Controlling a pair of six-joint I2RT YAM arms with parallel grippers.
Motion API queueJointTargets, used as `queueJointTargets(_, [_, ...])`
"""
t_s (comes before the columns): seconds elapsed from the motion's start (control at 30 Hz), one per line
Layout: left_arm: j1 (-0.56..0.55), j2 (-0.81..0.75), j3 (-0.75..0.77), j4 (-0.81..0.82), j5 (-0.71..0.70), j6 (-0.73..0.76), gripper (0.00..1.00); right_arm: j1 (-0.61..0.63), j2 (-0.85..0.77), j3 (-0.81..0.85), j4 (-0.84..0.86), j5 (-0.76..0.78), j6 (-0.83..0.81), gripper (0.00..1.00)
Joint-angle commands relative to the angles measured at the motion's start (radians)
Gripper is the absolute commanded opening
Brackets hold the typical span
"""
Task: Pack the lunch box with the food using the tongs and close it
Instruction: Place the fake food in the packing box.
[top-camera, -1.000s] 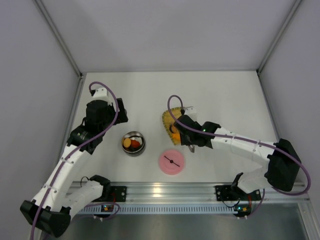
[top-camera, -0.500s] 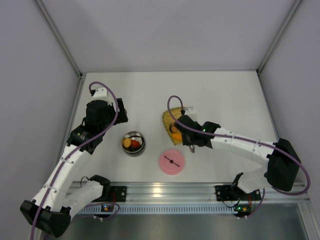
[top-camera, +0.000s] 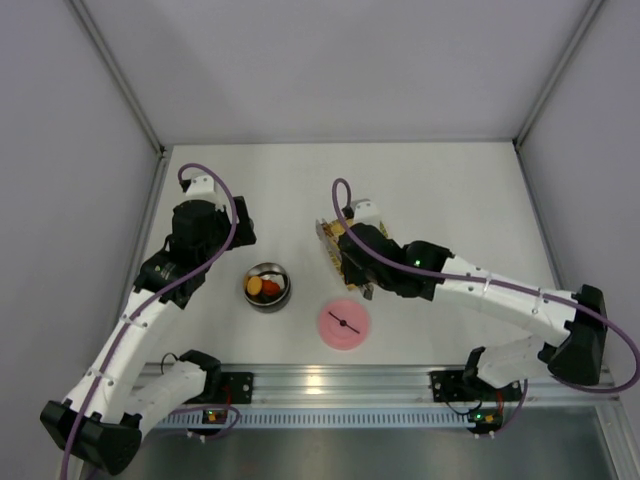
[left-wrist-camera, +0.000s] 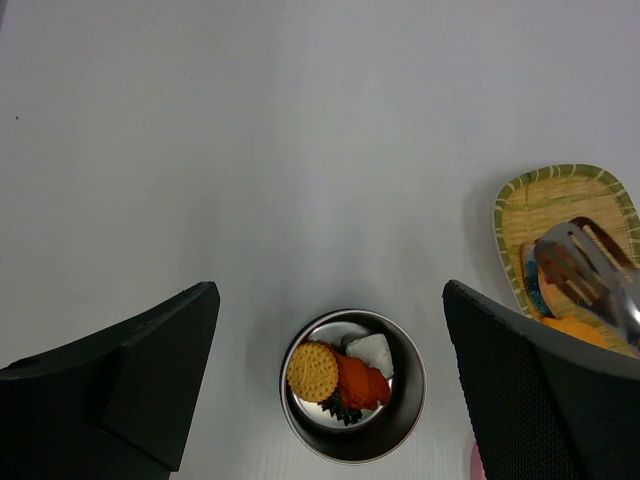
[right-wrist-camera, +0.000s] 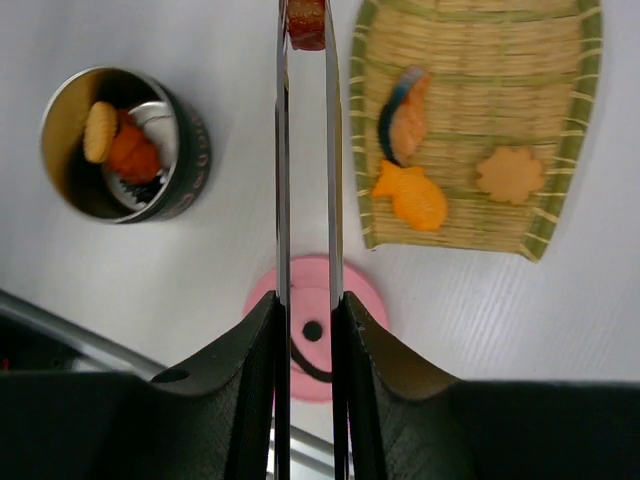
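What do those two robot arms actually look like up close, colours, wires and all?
Both the left arm and right arm are white tubes linked by chunky black joints. A purple cable loops along each. The fingers are black, wedge-shaped, one with a fine dotted texture. A small green light glows on the right arm.

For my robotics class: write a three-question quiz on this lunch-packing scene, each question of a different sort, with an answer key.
1. True or false: the pink lid sits on the lunch box.
2. How many food pieces lie on the yellow tray in the right wrist view? A one; B three; C five.
3. Fill in: the right end effector is shut on the ____, whose tips pinch a red piece.
Key: 1 false, the pink lid lies apart from the open lunch box; 2 B; 3 tongs.
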Motion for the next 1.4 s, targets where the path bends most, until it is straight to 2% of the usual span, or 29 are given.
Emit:
queueJointTargets(0.0, [0.005,0.004,-0.001,0.015,-0.005,-0.003,0.99,0.098,0.059,0.085,0.045,-0.026,0.004,0.23])
queueJointTargets(0.3, [0.005,0.004,0.001,0.013,-0.004,-0.002,0.99,0.223,0.221,0.183,0.099,-0.095,0.012,0.24])
queueJointTargets(0.53, [0.005,0.005,0.001,0.011,-0.004,-0.002,0.99,0.235,0.232,0.182,0.109,-0.096,0.018,0.25])
queueJointTargets(0.77, [0.007,0.002,0.001,0.012,-0.002,-0.003,0.99,0.237,0.228,0.176,0.112,-0.096,0.021,0.39])
queueJointTargets(0.87, [0.005,0.004,0.001,0.013,-0.002,-0.003,0.99,0.237,0.228,0.18,0.109,-0.092,0.023,0.41])
queueJointTargets(0.97, [0.007,0.004,0.001,0.012,-0.002,-0.003,0.99,0.237,0.22,0.183,0.106,-0.087,0.023,0.43])
queueJointTargets(1.17, [0.005,0.002,0.001,0.011,-0.004,-0.003,0.99,0.224,0.166,0.183,0.031,0.017,0.029,0.44])
queueJointTargets(1.37, [0.005,0.001,-0.001,0.011,-0.004,-0.003,0.99,0.154,0.015,0.081,-0.036,0.088,0.053,0.45])
